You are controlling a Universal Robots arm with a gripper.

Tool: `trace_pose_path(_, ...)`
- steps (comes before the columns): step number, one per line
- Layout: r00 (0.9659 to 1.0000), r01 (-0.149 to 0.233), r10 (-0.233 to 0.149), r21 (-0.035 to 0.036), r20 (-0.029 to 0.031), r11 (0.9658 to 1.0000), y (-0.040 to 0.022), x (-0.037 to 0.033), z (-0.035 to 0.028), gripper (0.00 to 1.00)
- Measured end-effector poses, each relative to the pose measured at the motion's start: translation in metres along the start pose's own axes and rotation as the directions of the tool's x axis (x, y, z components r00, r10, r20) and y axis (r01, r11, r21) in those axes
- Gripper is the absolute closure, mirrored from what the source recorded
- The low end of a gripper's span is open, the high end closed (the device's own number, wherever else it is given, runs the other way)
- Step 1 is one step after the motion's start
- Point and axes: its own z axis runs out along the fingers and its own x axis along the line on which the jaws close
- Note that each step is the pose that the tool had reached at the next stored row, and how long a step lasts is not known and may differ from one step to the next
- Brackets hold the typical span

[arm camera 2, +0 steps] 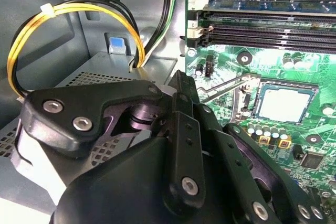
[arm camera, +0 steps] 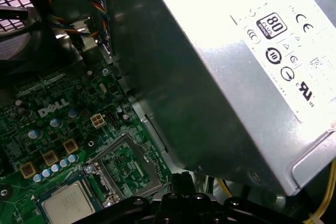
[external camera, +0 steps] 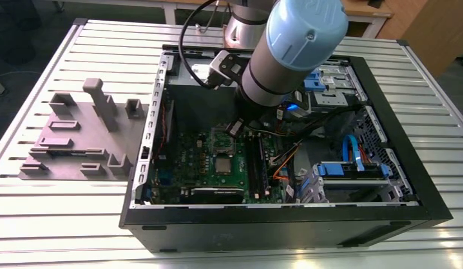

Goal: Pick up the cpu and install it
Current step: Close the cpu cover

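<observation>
We judge the task well along. The cpu (external camera: 224,164) lies flat in its socket on the green board (external camera: 188,159), on the floor of the open computer case (external camera: 291,227), which stands in the middle of the counter (external camera: 59,224). The chip looks seated in both wrist views. The socket's metal clamp frame (arm camera: 128,163) is swung open beside it, so to our eye the locking is not yet done.

The gripper (arm camera 2: 184,182) hangs inside the case above the board, near the socket but apart from the chip. Its jaws are together.

The big grey power supply (arm camera: 236,77) stands close beside the arm, so room there looks tight. A looped yellow and black cable (arm camera 2: 79,9) hangs just beside the gripper, and the memory slots (arm camera 2: 262,22) run next to the socket. A purple-grey tray (external camera: 74,140) sits outside the case, toward the counter edge on the exterior view's left.
</observation>
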Motion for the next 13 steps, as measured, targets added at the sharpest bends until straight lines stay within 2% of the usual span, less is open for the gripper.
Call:
trace_pose_path(7,1.0,0.0,0.0,0.0013,-0.0018,1.0,0.0002,-0.0001,-0.0015,0.9)
trace_pose_path(13,1.0,-0.001,0.001,0.0057,-0.0088,1.0,0.0009,-0.0006,-0.004,0.9)
